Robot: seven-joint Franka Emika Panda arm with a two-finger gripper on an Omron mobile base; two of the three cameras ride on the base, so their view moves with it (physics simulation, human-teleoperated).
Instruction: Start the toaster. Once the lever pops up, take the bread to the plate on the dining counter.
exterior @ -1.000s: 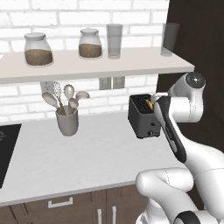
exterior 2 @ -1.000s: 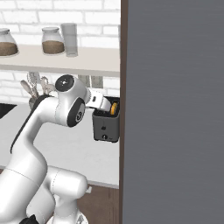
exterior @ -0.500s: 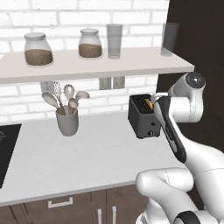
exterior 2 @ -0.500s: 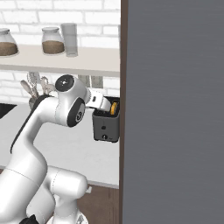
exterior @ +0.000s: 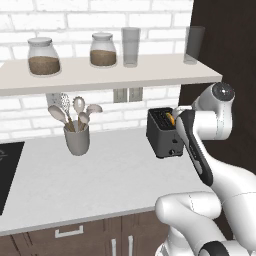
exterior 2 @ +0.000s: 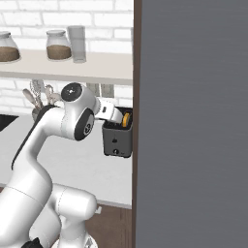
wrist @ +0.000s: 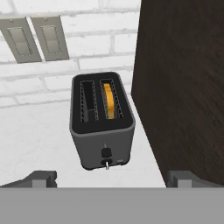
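— Where's the gripper [wrist: 109, 178]?
— I'm holding it spread wide, empty, above the toaster [wrist: 102, 124] on the grey counter [exterior: 100, 185]; the bread [wrist: 109, 99] is sitting in the right slot.
— Progress?
— I'm judging the toaster started: the lever's been pressed and is coming back up.
— Changes?
— The lever and the bread have risen slightly; my arm's staying put.

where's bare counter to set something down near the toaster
Free: the wide grey counter between the utensil crock and the toaster. Crowded: the toaster's far side, close against the dark cabinet wall.
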